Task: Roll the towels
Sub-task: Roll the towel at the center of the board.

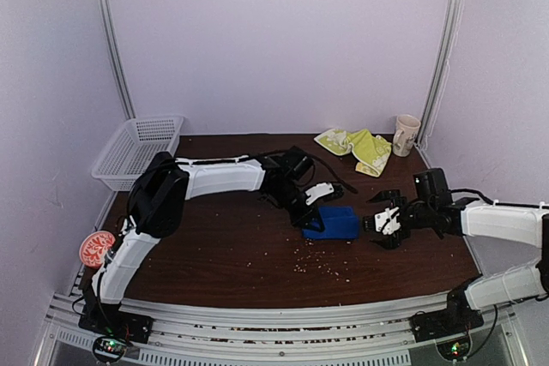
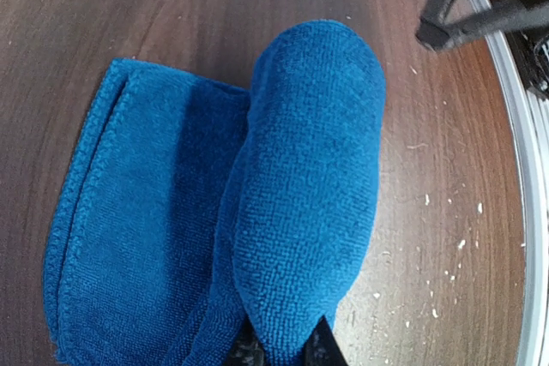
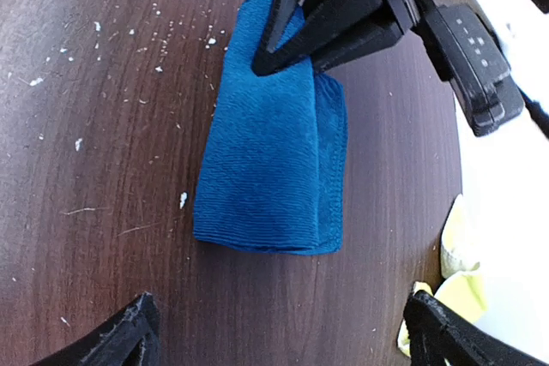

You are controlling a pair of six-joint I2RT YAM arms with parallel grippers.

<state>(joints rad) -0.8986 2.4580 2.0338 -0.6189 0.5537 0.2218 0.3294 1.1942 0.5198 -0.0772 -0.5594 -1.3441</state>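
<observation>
While only half rolled, blue towel: middle of top view, on table; fat roll resting against and partly on flat tail.
Left gripper: pinched on roll's near end, bottom centre of left wrist view.
Right gripper: spread wide, just right of towel, apart from it.
Step, judged: turn roll on over tail; hold pinch tight, edges in line; steady far end with right fingers.
Risk: loosening, skewing.
Green towel: crumpled, upper right, near cup; not yet rolled.
</observation>
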